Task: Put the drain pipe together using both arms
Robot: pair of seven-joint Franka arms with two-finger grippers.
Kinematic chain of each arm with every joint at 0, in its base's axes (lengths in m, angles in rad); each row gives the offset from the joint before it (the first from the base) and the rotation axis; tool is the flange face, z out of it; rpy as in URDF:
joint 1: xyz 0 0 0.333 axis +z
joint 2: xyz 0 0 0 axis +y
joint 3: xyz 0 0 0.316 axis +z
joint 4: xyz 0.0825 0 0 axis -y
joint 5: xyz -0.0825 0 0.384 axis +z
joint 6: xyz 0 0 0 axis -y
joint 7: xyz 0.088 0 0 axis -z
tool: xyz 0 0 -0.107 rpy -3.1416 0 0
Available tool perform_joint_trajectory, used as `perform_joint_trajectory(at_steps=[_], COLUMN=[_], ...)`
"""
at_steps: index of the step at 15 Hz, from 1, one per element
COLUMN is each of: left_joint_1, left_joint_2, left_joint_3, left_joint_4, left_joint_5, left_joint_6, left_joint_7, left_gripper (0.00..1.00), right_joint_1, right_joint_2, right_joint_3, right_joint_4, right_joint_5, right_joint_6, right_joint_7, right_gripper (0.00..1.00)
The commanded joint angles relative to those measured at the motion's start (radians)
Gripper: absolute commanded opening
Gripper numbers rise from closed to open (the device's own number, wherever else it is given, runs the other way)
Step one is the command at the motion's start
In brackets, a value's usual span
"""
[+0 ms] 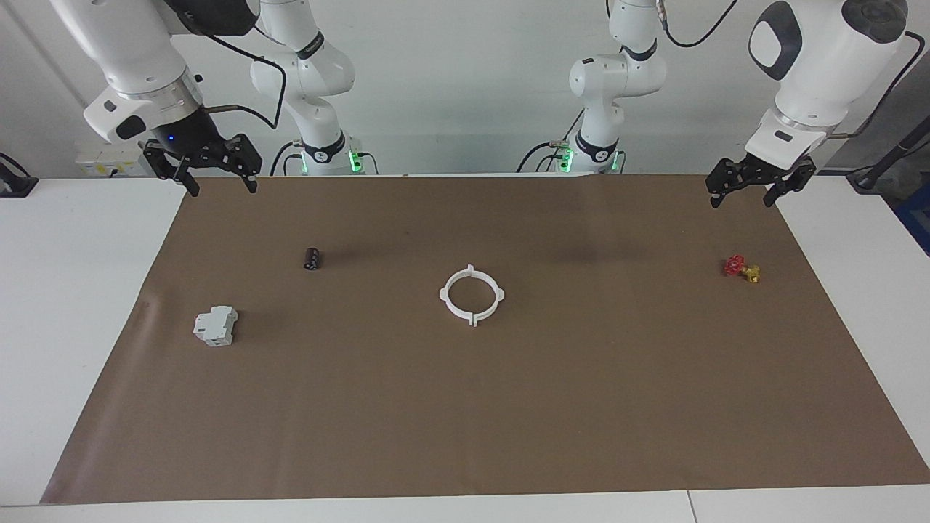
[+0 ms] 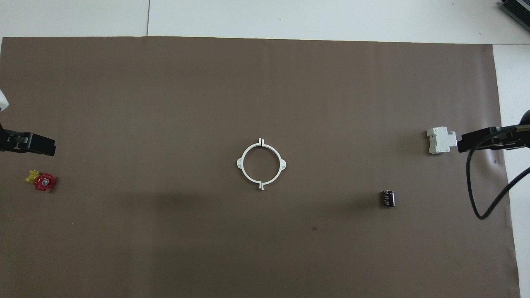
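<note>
Both claws stand open and empty, raised over opposite ends of the mat (image 1: 508, 407): left claw (image 1: 753, 190) above the end near the red-and-yellow valve (image 1: 741, 268), right claw (image 1: 213, 176) above the other end. From where I sit, the pipe (image 1: 471, 295) lies mid-surface, well apart from either claw and about midway between them, so I judge neither arm is nearer. It is a thin white plastic ring lying flat, its two halves meeting at tabbed seams that line up toward and away from the robots, so each half faces one arm. A grey boxy block (image 1: 216, 325) and a dark cylinder (image 1: 312, 258) sit toward the right arm's end.
</note>
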Motion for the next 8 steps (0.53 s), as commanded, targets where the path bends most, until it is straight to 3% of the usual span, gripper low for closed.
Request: perform_joint_trajectory(at_steps=[1, 8], left_joint_1=[-0.011, -0.036], left_joint_2=[0.004, 0.038], left_joint_3=[0.013, 0.031], left_joint_4=[0.016, 0.013], left_joint_5=[-0.023, -0.023], left_joint_6=[-0.027, 0.021], left_joint_7=[-0.007, -0.009], left_gripper=[1.0, 1.0], right_joint_1=[-0.009, -0.011], right_joint_2=[-0.011, -0.013], right_joint_3=[0.001, 0.001], right_joint_4=[-0.002, -0.002], right_joint_5=[-0.001, -0.001], right_joint_6=[0.003, 0.002], right_joint_7=[0.014, 0.014], right_gripper=[1.0, 1.0])
